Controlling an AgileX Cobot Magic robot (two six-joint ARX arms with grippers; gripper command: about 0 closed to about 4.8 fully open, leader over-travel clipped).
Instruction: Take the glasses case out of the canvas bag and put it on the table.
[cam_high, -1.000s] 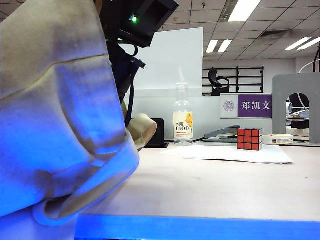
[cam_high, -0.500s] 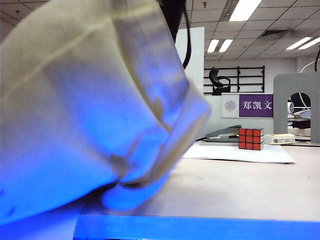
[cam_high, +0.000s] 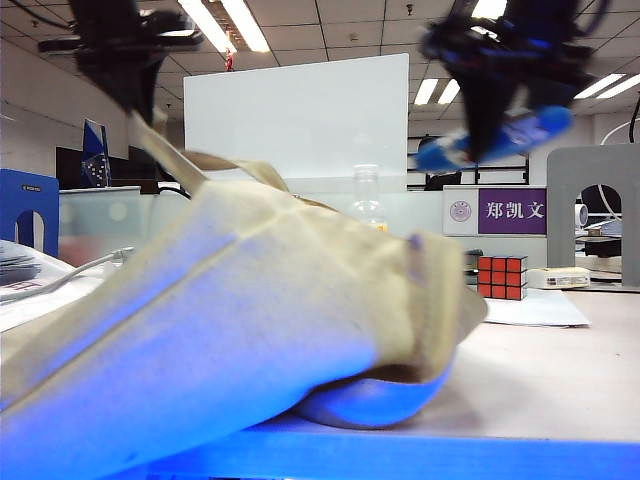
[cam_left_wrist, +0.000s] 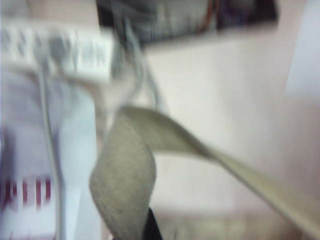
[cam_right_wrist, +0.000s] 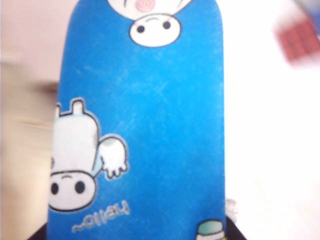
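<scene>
Exterior view: the canvas bag (cam_high: 250, 330) lies slumped across the left and centre of the frame, on the worktop (cam_high: 550, 370) and over its blue front edge. At upper left the left hand (cam_high: 125, 65) holds one strap (cam_high: 165, 150) taut above the bag. At upper right the right hand (cam_high: 490, 120) carries the glasses case (cam_high: 495, 140) high in the air, tilted, well clear of the bag and above a red Rubik's cube (cam_high: 499, 277) on white paper sheets (cam_high: 540, 308).

Left wrist view: blurred; a beige strap (cam_left_wrist: 125, 175) loops up from the lower centre of the frame, where the closed left hand pinches it.

Right wrist view: the blue case (cam_right_wrist: 140, 135), with its cartoon cows, fills the centre of the frame, gripped at its near end by the right hand; the cube (cam_right_wrist: 300, 42) shows at upper right.

Step in hand: extraction appears complete and the transfer is under way. The next move calls for lowering the case onto bare worktop right of the bag, clear of the cube, then opening the right hand.
</scene>
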